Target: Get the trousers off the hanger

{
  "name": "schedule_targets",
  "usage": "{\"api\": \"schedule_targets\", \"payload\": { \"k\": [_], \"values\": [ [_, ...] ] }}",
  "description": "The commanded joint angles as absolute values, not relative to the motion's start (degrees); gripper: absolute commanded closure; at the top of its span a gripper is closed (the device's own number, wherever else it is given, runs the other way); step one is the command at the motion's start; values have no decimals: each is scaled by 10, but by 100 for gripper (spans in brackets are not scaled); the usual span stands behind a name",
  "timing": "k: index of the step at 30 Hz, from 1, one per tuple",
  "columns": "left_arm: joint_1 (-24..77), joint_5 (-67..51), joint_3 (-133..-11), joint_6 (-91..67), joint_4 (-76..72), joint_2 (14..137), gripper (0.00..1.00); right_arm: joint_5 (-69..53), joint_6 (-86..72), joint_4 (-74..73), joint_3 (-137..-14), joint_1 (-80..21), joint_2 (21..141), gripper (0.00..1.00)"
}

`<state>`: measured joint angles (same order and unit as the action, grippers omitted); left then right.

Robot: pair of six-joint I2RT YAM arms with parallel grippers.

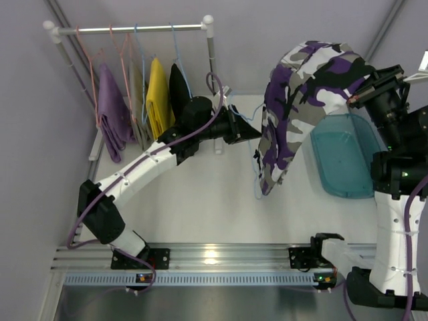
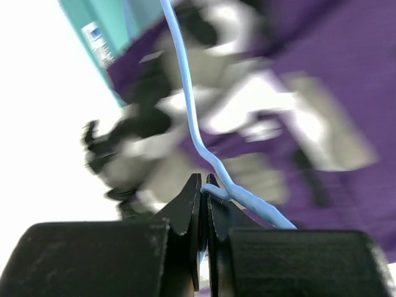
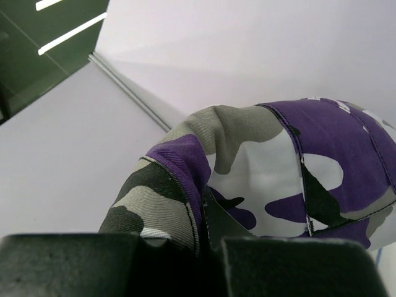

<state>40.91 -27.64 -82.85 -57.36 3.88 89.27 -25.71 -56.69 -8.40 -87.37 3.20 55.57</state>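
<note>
bright even light, glare on rail [image 1: 212, 256], trousers [image 2: 291, 124] blurred in left wrist view

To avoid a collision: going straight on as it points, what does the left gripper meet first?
Probably the camouflage trousers, just beyond the blue hanger wire the left gripper holds; depth unclear.

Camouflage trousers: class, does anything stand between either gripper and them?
Nothing visible separates the right gripper from the camouflage trousers; it is shut on a fold of the cloth. The left gripper is shut on the light blue hanger wire instead, with the trousers just beyond it.
</note>
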Motion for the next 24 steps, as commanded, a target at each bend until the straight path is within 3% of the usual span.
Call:
{"api": "schedule_targets", "payload": {
  "k": [1, 12, 24],
  "values": [
    [405, -283, -815, -547, 22, 867, 100, -233, -625, 23, -935, 54, 546, 100],
    [405, -268, -774, -523, 48, 851, 100, -50, -557, -33, -1000, 105, 554, 100],
    [405, -261, -793, -507, 57, 839, 100, 225, -164, -104, -986, 110, 557, 100]
  ]
}}
